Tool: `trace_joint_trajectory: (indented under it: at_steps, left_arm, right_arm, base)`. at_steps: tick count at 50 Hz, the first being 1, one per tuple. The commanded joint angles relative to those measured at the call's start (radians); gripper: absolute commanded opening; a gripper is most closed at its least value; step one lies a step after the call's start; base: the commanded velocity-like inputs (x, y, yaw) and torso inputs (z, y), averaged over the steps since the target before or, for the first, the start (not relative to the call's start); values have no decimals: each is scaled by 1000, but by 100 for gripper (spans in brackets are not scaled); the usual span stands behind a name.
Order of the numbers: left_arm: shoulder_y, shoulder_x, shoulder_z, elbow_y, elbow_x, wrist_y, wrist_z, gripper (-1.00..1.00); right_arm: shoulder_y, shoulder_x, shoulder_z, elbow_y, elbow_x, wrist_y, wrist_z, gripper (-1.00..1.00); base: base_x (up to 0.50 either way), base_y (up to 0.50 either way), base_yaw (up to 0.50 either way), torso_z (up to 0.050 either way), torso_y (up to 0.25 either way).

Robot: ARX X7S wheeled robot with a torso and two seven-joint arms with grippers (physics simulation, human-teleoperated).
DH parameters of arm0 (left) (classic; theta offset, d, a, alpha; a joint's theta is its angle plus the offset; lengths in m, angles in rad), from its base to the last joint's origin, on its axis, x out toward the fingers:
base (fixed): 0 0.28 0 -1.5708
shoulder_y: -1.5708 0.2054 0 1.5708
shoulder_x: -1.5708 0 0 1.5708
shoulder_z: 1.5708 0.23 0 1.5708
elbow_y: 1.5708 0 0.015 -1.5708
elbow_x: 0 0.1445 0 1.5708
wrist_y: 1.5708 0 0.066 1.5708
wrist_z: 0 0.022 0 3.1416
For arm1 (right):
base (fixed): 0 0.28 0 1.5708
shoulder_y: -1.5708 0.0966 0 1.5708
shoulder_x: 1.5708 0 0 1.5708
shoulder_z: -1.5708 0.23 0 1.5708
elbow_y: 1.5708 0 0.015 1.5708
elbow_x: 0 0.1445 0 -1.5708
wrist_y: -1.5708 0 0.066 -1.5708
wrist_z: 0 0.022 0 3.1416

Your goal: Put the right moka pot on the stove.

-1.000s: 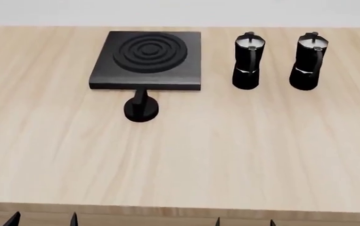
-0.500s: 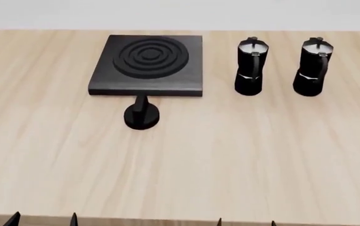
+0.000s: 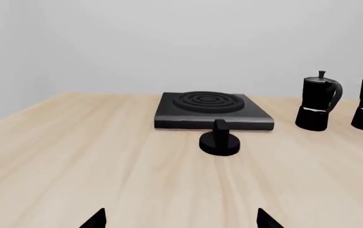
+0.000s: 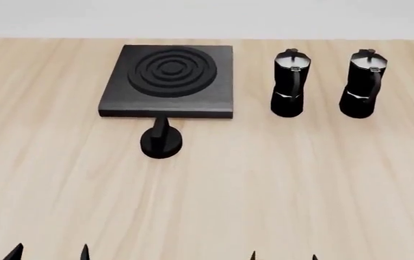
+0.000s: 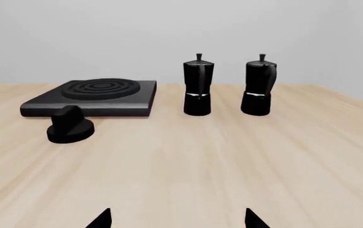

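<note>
Two moka pots stand upright in the head view: the right moka pot [image 4: 363, 84] beside its twin [image 4: 289, 83], apart from the stove [image 4: 168, 80]. Left wrist view: left pincer [image 3: 180, 219] spread wide. Right wrist view: right pincer [image 5: 177, 219] equally wide above the table [image 5: 232, 161].

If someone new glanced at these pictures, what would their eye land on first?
Probably the black stove with its ringed burner, left of the table's centre. To its right stand two matching moka pots, the right moka pot outermost. A round black knob sits just before the stove.

right moka pot [image 4: 364, 84]: black, upright, on table | stove [image 4: 168, 81]: flat, bare, well left
</note>
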Motion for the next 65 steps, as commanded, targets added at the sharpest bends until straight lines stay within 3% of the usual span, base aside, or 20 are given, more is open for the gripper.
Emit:
trace_joint_trajectory:
  at_steps: [1,65]
  left_arm:
    - [0,-6,7,3,-5,2,-6,100]
    - [-2,-32,39,1,-31,20,-36,100]
  right_arm:
    - [3,5,-7,3,7,1,6,100]
    - [19,27,-47,28,22,-1,41,100]
  base:
    - [90,0,0,0,0]
    - [99,7,0,0,0]
